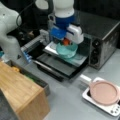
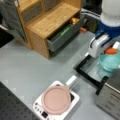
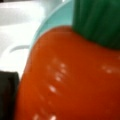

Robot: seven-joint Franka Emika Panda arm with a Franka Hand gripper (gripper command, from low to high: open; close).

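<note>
My gripper (image 1: 66,40) hangs in front of the toaster oven (image 1: 100,32), shut on an orange toy carrot (image 1: 65,42) with a green top. The carrot sits just above a teal bowl (image 1: 66,51) that rests on a metal tray (image 1: 50,48) over the oven's open door (image 1: 60,66). In a front view the carrot (image 2: 110,51) shows at the bowl's (image 2: 108,63) upper rim, below the white and blue hand. The wrist view is almost filled by the carrot (image 3: 67,80) and its green top (image 3: 100,20), with the bowl's rim (image 3: 50,22) behind.
A pink-lidded pan (image 1: 103,92) stands on a white hotplate (image 1: 112,108) at a front view's bottom right. A wooden cabinet (image 2: 50,22) has a grey drawer (image 2: 62,37) open with small items inside. The oven door (image 2: 86,68) juts out over the grey table.
</note>
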